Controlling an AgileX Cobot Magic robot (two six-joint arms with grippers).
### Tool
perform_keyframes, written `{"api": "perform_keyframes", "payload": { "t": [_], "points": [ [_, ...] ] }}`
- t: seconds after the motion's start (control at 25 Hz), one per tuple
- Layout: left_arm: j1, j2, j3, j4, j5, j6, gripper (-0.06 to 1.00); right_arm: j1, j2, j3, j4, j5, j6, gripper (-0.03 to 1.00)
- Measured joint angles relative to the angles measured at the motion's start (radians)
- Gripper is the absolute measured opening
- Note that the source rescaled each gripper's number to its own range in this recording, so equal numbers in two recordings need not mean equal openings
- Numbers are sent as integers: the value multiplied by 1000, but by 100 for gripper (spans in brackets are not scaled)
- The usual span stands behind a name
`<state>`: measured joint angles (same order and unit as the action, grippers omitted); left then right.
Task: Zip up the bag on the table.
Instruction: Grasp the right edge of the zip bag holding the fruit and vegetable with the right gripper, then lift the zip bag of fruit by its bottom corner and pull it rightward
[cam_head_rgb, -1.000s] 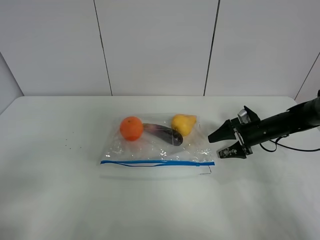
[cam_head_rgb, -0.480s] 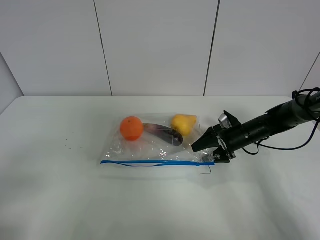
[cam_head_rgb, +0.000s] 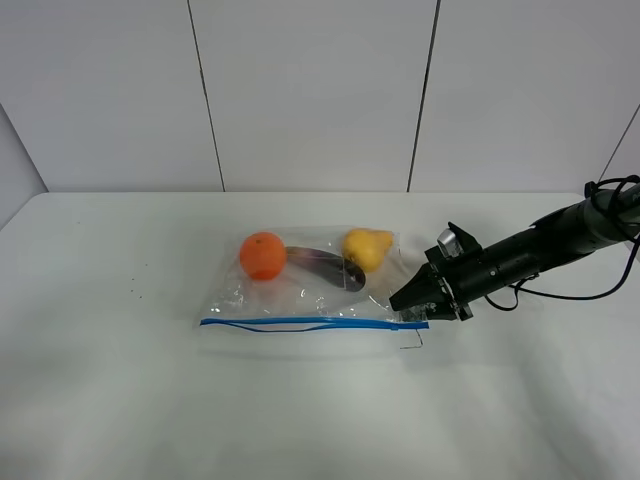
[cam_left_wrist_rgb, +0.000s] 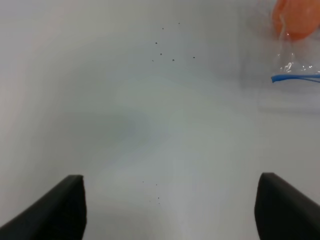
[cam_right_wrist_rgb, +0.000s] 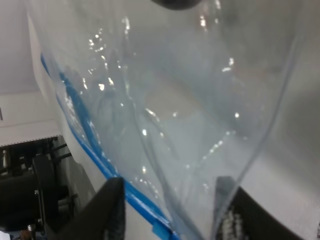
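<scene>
Work here looks to be at the first step, getting hold of the bag (cam_head_rgb: 315, 290). It lies flat mid-table (cam_head_rgb: 120, 400) with the orange (cam_head_rgb: 263, 256), eggplant (cam_head_rgb: 330, 267) and pear (cam_head_rgb: 367, 248) inside and its blue zip strip (cam_head_rgb: 310, 322) along the near edge, while the right end effector (cam_head_rgb: 405, 308) straddles the right-hand corner at the strip's end, jaws apart around the film and not yet pinching. The left end effector (cam_left_wrist_rgb: 172, 205) hangs released over bare table beyond the bag's other end, holding nothing. Next, I judge, the right one must pinch the strip's end squarely, and the left must come across to anchor the bag, or loose film will bunch.
</scene>
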<state>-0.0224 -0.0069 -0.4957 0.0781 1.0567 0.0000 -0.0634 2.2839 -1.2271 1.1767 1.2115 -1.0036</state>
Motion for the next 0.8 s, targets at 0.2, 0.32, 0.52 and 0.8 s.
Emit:
{"api": "perform_keyframes", "payload": {
  "t": [0.2, 0.32, 0.52, 0.8],
  "points": [
    [0, 0, 0, 0, 0, 0, 76, 0, 0, 0, 0, 0, 12, 31],
    [0, 0, 0, 0, 0, 0, 76, 0, 0, 0, 0, 0, 13, 19],
    [0, 0, 0, 0, 0, 0, 76, 0, 0, 0, 0, 0, 13, 0],
    [0, 0, 0, 0, 0, 0, 76, 0, -14, 0, 3, 0, 16, 0]
  ]
}}
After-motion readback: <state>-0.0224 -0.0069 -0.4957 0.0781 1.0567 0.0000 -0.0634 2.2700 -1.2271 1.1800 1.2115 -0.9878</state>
